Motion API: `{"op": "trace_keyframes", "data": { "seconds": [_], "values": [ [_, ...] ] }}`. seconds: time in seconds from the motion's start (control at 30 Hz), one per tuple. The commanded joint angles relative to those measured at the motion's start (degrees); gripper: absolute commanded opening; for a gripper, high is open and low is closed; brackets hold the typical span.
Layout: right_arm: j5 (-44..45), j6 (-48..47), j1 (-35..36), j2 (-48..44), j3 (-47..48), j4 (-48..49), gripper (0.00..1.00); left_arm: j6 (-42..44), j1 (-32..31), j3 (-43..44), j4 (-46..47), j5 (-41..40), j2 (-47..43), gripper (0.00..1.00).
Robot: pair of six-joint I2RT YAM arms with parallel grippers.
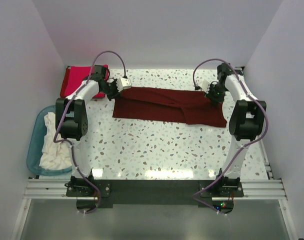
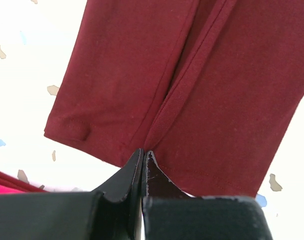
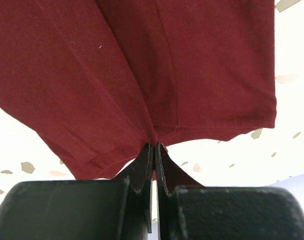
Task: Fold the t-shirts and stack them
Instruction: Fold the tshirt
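the left tool (image 2: pixel 143 151) and right tool (image 3: pixel 153 145) each pinched tight on the far edge of the maroon t-shirt (image 1: pixel 167 105), which lay stretched sideways across the back of the desk (image 1: pixel 157 145). a clean fold likely required both ends to rise level and travel together, cloth taut. the crimson t-shirt (image 1: pixel 74 80) sat far left.

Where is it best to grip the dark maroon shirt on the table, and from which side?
Probably at the far edge near each end, coming from the outer sides. The maroon shirt lies flat as a long band across the table, so two end grips keep it spread. The left gripper and right gripper are shut on its folded edges.
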Motion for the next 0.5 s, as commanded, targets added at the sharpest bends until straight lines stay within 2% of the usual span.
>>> {"op": "trace_keyframes", "data": {
  "seconds": [0.0,0.17,0.47],
  "values": [
    [1.5,-1.0,-0.1,0.8,2.0,0.8,0.0,0.2,0.1,3.3,0.3,-1.2,1.6,0.0],
    [2.2,-0.4,-0.1,1.8,2.3,1.3,0.0,-0.3,-0.2,3.6,0.8,-2.0,2.7,0.0],
    [3.3,6.1,0.0,4.2,4.5,3.5,0.0,-3.2,-0.2,2.2,1.5,-4.0,3.1,0.0]
  ]
}}
